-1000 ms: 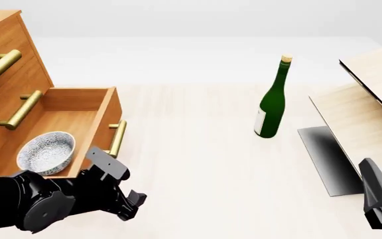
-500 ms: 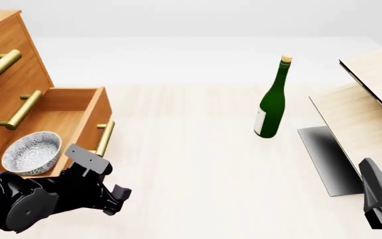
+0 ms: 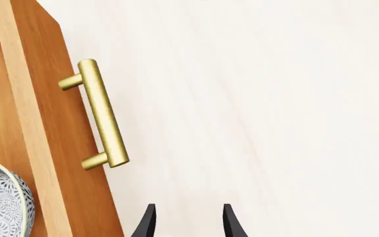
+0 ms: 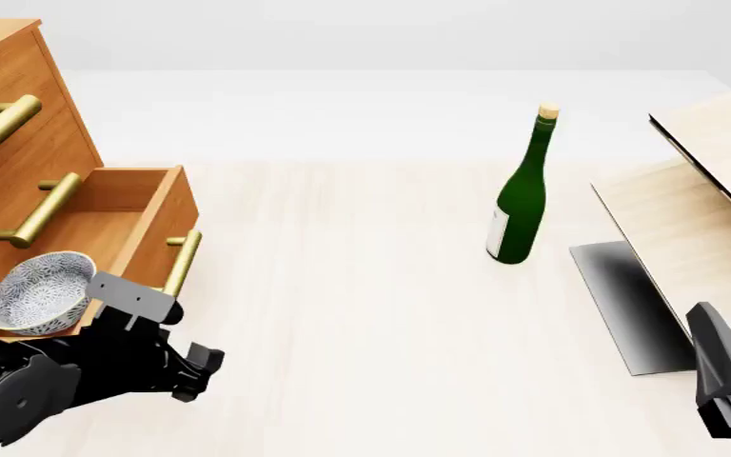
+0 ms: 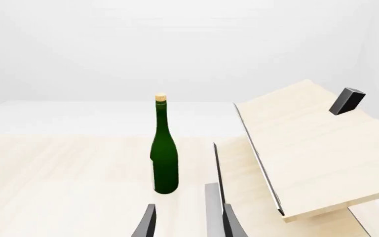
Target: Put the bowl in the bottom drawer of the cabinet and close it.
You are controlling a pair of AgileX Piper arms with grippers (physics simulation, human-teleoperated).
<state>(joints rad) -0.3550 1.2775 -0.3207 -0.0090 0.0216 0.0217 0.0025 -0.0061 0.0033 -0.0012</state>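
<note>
**A:** What do you count, biggest first?

**B:** One desk, pale wood. One cabinet standing on it, orange-brown, with three drawers and three brass bar handles, one to each drawer. I'll place everything from the cabinet. Far across the desk from it lean two pale wooden boards, one above the other, with a small dark block on the upper one. Between the cabinet and the boards, nearer the boards, stands one green bottle, upright and corked. And one bowl, white with grey-blue speckles.

**A:** Where is the bowl?

**B:** Inside the bottom drawer, which stands part-way out of the cabinet. The bowl sits at the drawer's near end, close behind its front panel.

**A:** And your two grippers?

**B:** My left gripper is just in front of that drawer, beside its handle. In the left wrist view my two fingertips are a little apart with bare desk between them, gripping nothing, close to the drawer front. My right gripper is over by the boards, well away from the cabinet, fingers spread and empty, facing the bottle.

**A:** Anything in the way?

**B:** My left arm covers the drawer's near corner in the front view.
</note>
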